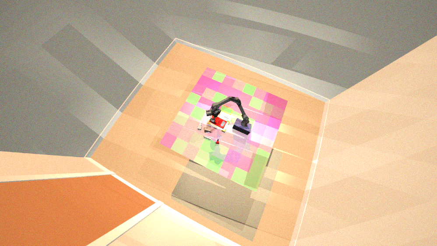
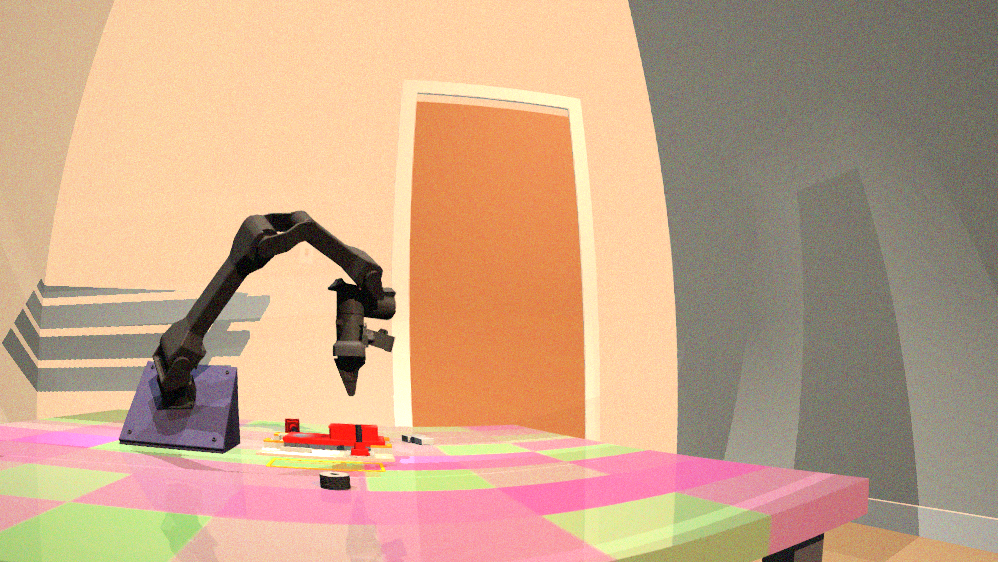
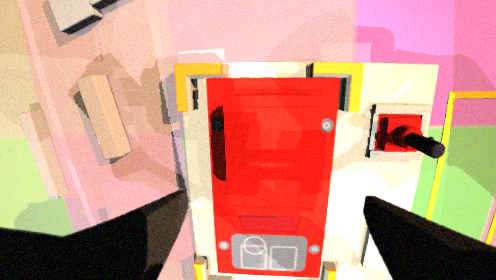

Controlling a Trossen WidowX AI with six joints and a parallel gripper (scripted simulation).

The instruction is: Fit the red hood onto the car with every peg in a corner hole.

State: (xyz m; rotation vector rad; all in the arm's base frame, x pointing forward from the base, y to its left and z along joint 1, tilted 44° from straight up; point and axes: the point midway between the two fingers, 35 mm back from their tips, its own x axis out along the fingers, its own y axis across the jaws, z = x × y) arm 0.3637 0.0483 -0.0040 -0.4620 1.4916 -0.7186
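Now the gripper [image 2: 349, 390] hangs well above the table [image 2: 628, 488], jaws spread wide and holding nothing. Seen from the wrist, the red hood [image 3: 272, 155] lies on the car in its jig [image 3: 197, 75], filling the centre of the frame between the two dark fingers at the lower corners, clear of both.

Top far overhead; exterior low, side-on; wrist close, downward (all share hood [image 3: 270, 165]).
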